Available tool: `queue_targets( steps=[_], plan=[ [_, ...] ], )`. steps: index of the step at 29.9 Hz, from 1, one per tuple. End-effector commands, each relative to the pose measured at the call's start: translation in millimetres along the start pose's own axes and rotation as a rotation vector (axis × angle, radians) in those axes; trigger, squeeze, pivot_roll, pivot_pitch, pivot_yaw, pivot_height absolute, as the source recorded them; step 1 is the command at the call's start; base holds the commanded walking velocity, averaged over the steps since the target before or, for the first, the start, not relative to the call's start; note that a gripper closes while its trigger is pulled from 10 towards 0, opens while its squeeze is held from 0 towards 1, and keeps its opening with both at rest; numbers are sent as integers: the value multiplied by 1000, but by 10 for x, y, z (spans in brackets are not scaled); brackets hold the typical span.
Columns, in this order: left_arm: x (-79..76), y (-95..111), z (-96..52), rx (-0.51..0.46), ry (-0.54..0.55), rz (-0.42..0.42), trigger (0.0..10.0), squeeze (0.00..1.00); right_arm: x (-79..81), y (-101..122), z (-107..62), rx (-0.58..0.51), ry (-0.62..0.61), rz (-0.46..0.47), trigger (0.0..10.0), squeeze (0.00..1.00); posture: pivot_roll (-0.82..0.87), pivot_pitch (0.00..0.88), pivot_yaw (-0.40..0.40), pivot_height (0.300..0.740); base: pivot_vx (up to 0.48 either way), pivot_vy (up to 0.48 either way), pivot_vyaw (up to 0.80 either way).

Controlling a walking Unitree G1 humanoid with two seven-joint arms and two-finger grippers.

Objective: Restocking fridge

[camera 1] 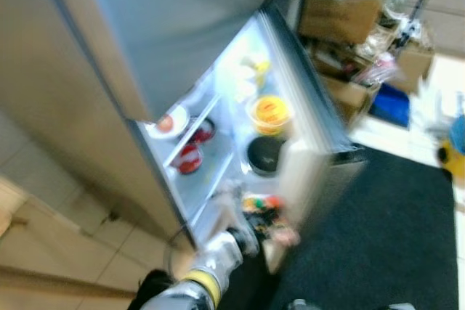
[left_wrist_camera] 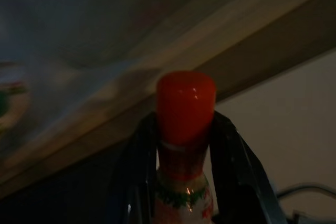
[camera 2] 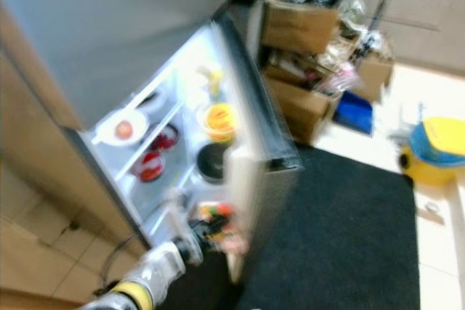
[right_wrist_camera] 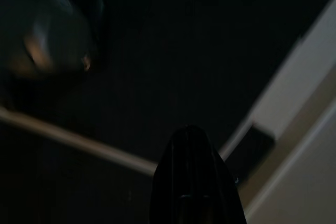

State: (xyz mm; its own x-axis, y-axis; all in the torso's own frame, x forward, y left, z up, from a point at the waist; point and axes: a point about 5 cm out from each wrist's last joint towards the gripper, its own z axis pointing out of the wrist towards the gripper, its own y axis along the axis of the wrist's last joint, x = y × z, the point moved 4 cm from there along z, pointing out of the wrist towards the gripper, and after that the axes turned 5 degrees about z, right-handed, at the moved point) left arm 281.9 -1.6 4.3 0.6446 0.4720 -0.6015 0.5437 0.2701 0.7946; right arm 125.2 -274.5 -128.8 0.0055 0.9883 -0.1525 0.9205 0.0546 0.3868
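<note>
Bottle (left_wrist_camera: 185, 145): red-capped, clamped in our left gripper (left_wrist_camera: 184, 156).
Right gripper (right_wrist_camera: 193, 182): we see fingers together.
Fridge (camera 1: 218, 107): open.

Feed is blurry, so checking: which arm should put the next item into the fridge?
Left, probably. Its gripper is shut on the red-capped bottle and is raised toward the open fridge. The right arm looks idle in a dark view.

A small bottle with a glossy red cap (left_wrist_camera: 186, 103) and a red-and-green printed label sits upright between the two black fingers (left_wrist_camera: 137, 171) of the left end effector (left_wrist_camera: 184, 182), gripped at its neck, low before the open silver fridge (camera 1: 218, 107) with lit white shelves.
</note>
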Motion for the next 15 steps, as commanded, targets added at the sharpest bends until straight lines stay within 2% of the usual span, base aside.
queue_targets(
  steps=[1,4,7,8,10,12,13,15],
  plan=[
    [-251,-49,197,2,-79,4,10000,0,-34,-133,-23,32,-9,10,10000,0,-77,78,8,740,0,0,0],
    [-263,-58,207,5,-79,4,10000,0,-24,-145,-23,35,-9,7,10000,0,-77,78,8,740,0,0,0],
    [-231,-60,183,6,-67,4,10000,0,-13,-155,-23,37,-4,4,10000,0,-77,78,8,740,0,0,0],
    [-164,-50,132,3,-42,-2,10000,0,0,-169,-24,40,1,-2,10000,0,-77,78,8,740,0,0,0],
    [-164,-50,132,3,-42,-2,10000,0,0,-169,-24,40,1,-2,10000,0,-77,78,8,740,0,0,0],
    [-13,-27,19,-4,22,-3,10000,0,7,-184,-26,41,2,-6,10000,0,-77,78,8,740,0,0,0],
    [-13,-27,19,-4,22,-3,10000,0,7,-184,-26,41,2,-6,10000,0,-77,78,8,740,0,0,0],
    [84,-35,-57,1,72,0,10000,0,-8,-144,-24,24,1,-6,10000,0,-77,78,8,740,0,0,0]
  ],
)
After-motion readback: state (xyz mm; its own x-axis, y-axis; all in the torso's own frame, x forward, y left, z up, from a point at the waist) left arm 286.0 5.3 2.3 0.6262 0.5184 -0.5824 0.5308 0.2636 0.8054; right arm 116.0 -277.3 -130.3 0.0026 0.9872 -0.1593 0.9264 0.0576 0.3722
